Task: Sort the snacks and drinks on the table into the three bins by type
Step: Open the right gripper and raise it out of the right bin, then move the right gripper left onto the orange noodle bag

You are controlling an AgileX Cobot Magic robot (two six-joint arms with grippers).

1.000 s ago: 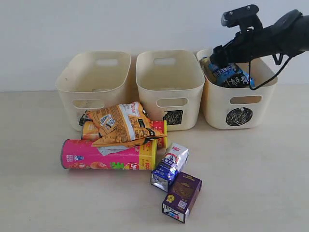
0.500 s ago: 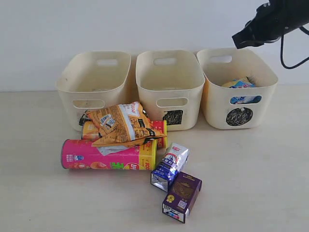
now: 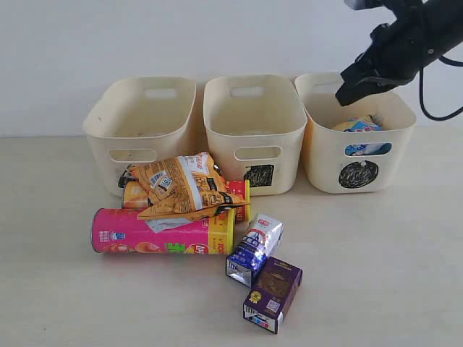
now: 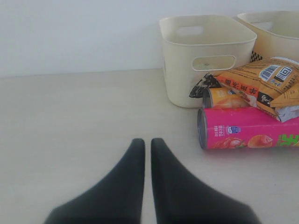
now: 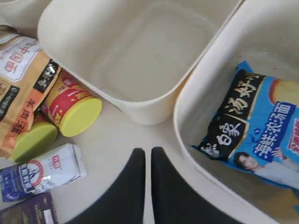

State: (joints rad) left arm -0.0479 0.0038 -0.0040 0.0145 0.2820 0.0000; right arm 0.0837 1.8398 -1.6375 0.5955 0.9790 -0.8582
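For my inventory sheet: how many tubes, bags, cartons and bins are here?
Chip tubes: 2, pink tube, yellow tube
Foil bags: 2, orange bag, blue bag
Drink cartons: 2, blue carton, purple carton
Bins: 3, left, middle, right
Total: 9

You've got the left bin (image 3: 108, 141), middle bin (image 3: 224, 137) and right bin (image 3: 325, 159) in a row at the table's (image 3: 376, 260) back, with 1 bag (image 3: 359, 126) inside the right one. In front, the top bag (image 3: 184, 184) lies on the rear tube (image 3: 134, 194) and front tube (image 3: 137, 231). The back carton (image 3: 255, 249) and front carton (image 3: 273, 293) are just right of them.
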